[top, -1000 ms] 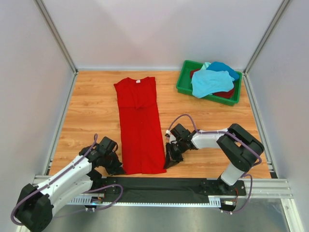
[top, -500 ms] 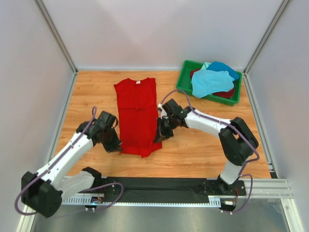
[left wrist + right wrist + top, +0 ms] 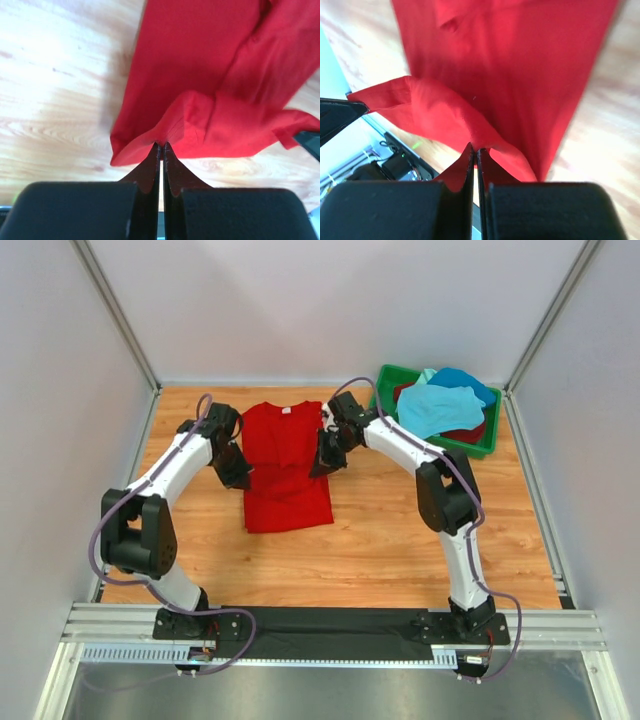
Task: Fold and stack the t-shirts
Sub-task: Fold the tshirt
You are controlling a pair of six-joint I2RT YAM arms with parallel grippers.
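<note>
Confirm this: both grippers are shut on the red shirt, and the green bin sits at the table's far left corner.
Wrong on the bin: the top view shows it at the far right corner. The left gripper and right gripper are shut on the red shirt.

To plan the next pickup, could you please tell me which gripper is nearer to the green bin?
Right. The right gripper grips the red t-shirt on the side facing the green bin; the left gripper grips its opposite side, farther away.

There were two grippers, left gripper [image 3: 237, 472] and right gripper [image 3: 325, 460]; one bright red t-shirt [image 3: 285, 480]; one green bin [image 3: 378, 412] far right, holding one turquoise shirt [image 3: 435, 410], one blue shirt [image 3: 466, 380] and one dark red shirt [image 3: 466, 433].
</note>
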